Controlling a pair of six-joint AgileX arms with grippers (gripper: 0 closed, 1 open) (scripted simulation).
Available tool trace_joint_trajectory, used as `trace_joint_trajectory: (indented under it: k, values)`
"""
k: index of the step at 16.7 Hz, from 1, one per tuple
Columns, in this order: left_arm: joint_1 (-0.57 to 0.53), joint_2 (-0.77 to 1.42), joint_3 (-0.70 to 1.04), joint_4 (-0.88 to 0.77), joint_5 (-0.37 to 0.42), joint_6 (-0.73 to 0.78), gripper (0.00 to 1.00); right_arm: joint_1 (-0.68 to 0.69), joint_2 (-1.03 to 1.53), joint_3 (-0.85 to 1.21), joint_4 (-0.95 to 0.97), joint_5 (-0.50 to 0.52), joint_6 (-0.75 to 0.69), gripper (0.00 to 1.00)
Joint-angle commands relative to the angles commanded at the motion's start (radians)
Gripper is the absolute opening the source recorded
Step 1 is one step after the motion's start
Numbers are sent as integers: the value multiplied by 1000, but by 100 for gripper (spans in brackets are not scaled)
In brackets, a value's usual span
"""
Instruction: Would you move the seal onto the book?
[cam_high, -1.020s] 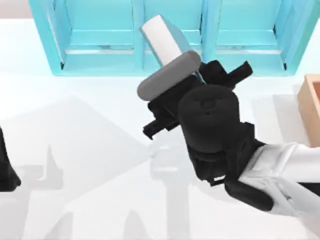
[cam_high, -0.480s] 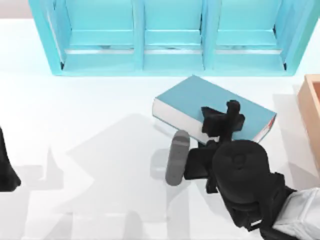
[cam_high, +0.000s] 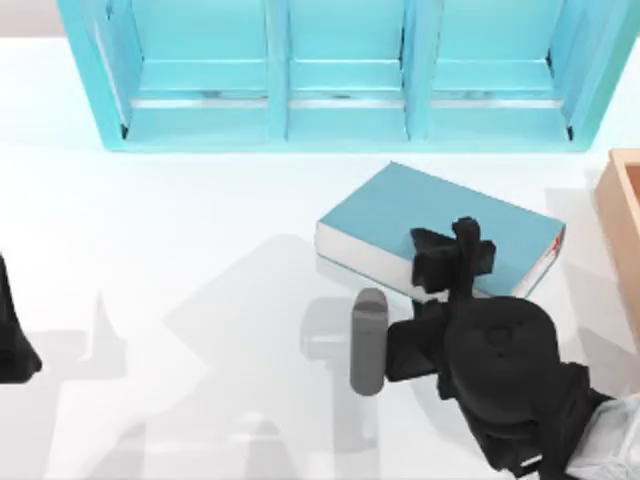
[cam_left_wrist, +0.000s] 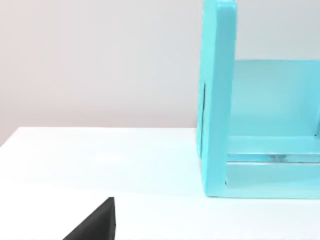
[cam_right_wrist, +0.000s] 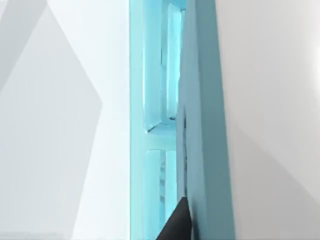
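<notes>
The teal-blue book (cam_high: 420, 215) with white page edges lies slanted at the table's centre right, in front of the shelf unit. My right gripper (cam_high: 455, 258) reaches over the book's near long edge, and its dark fingers are shut on it. In the right wrist view the book's cover (cam_right_wrist: 205, 125) runs edge-on right beside a dark fingertip (cam_right_wrist: 175, 225). The seal is out of view. My left gripper (cam_high: 12, 345) is parked at the table's left edge, and one dark tip (cam_left_wrist: 97, 225) shows in the left wrist view.
A big teal shelf unit (cam_high: 340, 125) spans the back of the table, and its end wall (cam_left_wrist: 217, 100) stands near the left arm. A light-wood box (cam_high: 625, 220) sits at the right edge. A grey cylinder (cam_high: 368, 340) juts from the right arm.
The right arm came down from high near the camera, bringing the book with it. Over the last half second book and gripper shifted slightly toward the table's front right.
</notes>
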Motion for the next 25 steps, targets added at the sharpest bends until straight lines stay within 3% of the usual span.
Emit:
trace_joint_trajectory:
  k: [11,24,25]
  values:
    - [0,0,0,0,0,0,100,10,-6,-10,-8,12,11,0]
    - [0,0,0,0,0,0,100,10,142,-44,173,14,11,0]
    - [0,0,0,0,0,0,100,10,142,-44,173,14,11,8]
